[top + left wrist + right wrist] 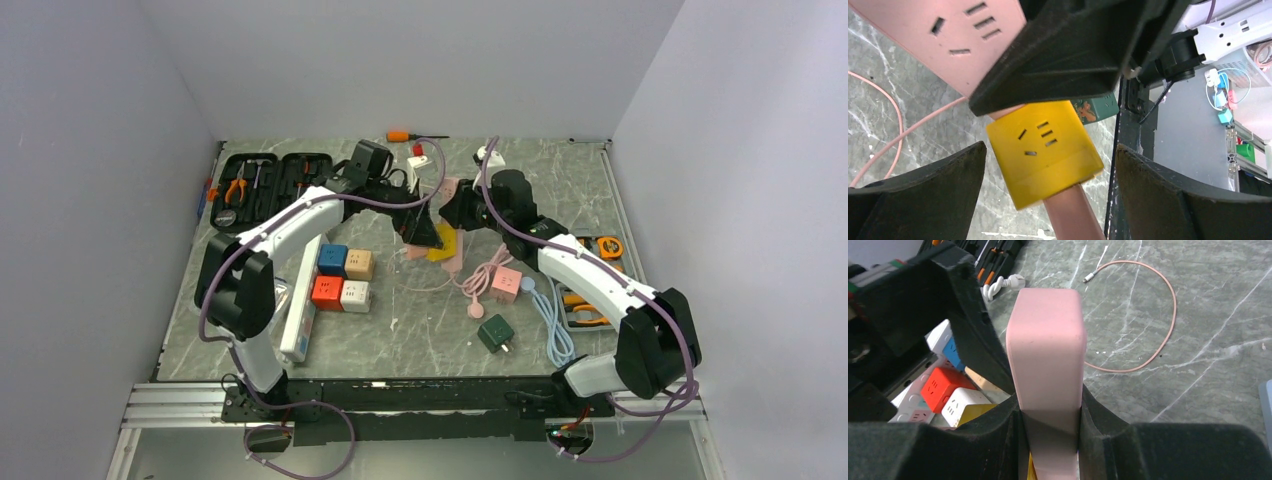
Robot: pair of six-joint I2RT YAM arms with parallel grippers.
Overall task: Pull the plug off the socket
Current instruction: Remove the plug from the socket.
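Observation:
A yellow cube plug (1045, 150) sits plugged into a long pink power strip (948, 35). In the top view the plug (443, 247) is at the table's middle, between the two arms. My right gripper (1050, 415) is shut on the pink strip (1048, 355), with one finger on each long side. My left gripper (1051, 147) is open, its fingers (923, 195) apart on either side of the yellow plug and not touching it. From above, the left gripper (425, 230) and the right gripper (455, 207) are close together.
A black tool case (265, 185) lies at the back left. Coloured socket cubes (345, 278) and a white power strip (300, 320) lie left of centre. A pink cube socket (507, 283), a green adapter (496, 333), a blue cable (555, 330) and a tool tray (590, 300) lie to the right.

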